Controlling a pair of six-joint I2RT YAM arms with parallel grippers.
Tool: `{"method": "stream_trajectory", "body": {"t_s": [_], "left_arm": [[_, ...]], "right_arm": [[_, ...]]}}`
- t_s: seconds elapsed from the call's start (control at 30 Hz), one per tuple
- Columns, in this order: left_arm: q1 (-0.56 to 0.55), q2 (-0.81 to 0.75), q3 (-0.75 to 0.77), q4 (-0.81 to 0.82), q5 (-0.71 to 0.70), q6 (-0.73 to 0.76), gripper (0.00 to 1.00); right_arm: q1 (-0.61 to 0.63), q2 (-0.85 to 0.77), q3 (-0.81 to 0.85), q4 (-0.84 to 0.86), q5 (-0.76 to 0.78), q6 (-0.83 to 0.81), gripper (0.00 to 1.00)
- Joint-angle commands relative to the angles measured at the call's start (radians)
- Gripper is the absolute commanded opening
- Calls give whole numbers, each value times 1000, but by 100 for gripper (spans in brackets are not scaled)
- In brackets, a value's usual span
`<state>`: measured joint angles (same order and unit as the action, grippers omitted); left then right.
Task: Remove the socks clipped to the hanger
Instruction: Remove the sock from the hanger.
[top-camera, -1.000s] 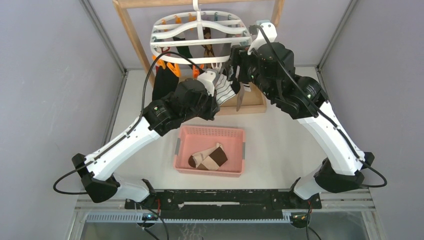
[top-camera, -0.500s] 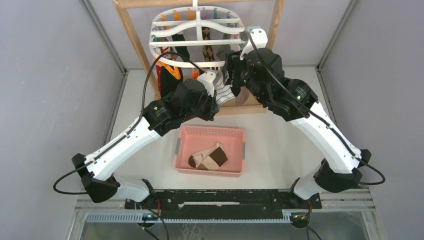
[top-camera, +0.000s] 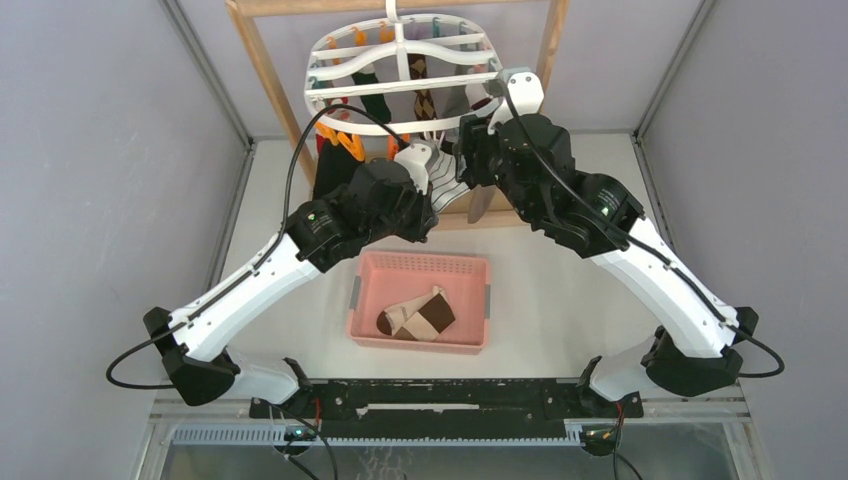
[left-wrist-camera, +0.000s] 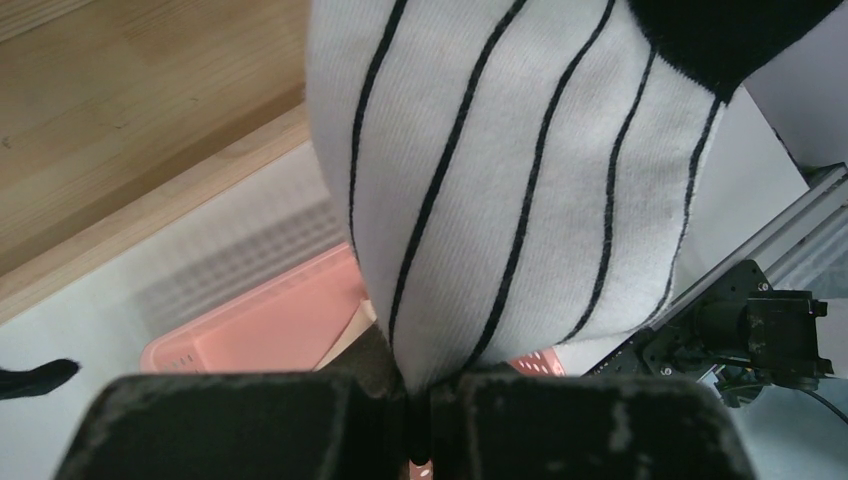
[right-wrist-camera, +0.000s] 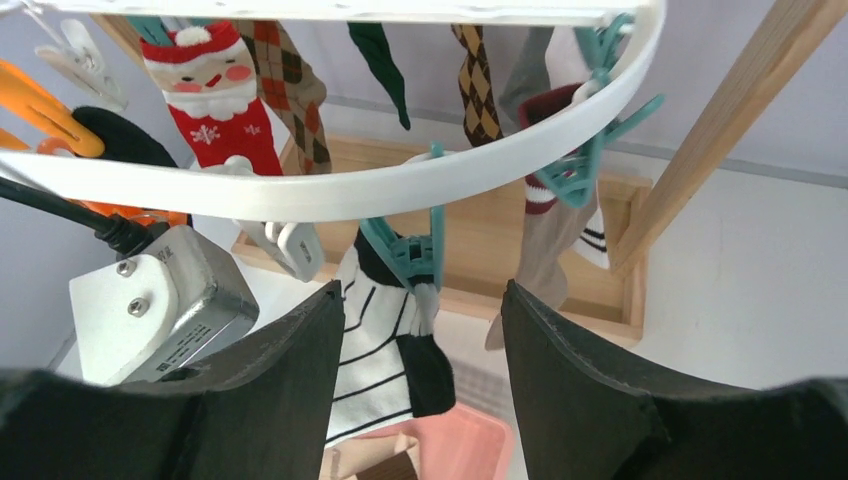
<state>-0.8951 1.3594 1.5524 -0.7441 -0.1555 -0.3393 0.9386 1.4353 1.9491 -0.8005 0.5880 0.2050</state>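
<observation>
Striped sock, tip inside left claw

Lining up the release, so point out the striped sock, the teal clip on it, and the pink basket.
striped sock (left-wrist-camera: 500, 180), left wrist view, middle of the white ribbed fabric.
teal clip (right-wrist-camera: 398, 252), right wrist view, its body above the sock.
pink basket (top-camera: 425, 262), top view, far rim.

from my remote seat i count two arms, one white hanger, one wooden frame, one pink basket with at least one sock, and at least seven socks clipped up.
</observation>
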Motion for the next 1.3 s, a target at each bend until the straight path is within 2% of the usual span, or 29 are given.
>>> {"method": "stream_trajectory", "body": {"t_s": [0.0,0.97,1.27], "left_arm": [[7,-40,51,24,-3,20,0],[7,-50,69,-3,3,23,1],[7,-51,69,-13,4,25,0]], "right_arm": [[8,-31,5,69,40,-40,67],[-53,73,80,123,17,-76,65],[-61,70,66,157,-6,-76,49]]}}
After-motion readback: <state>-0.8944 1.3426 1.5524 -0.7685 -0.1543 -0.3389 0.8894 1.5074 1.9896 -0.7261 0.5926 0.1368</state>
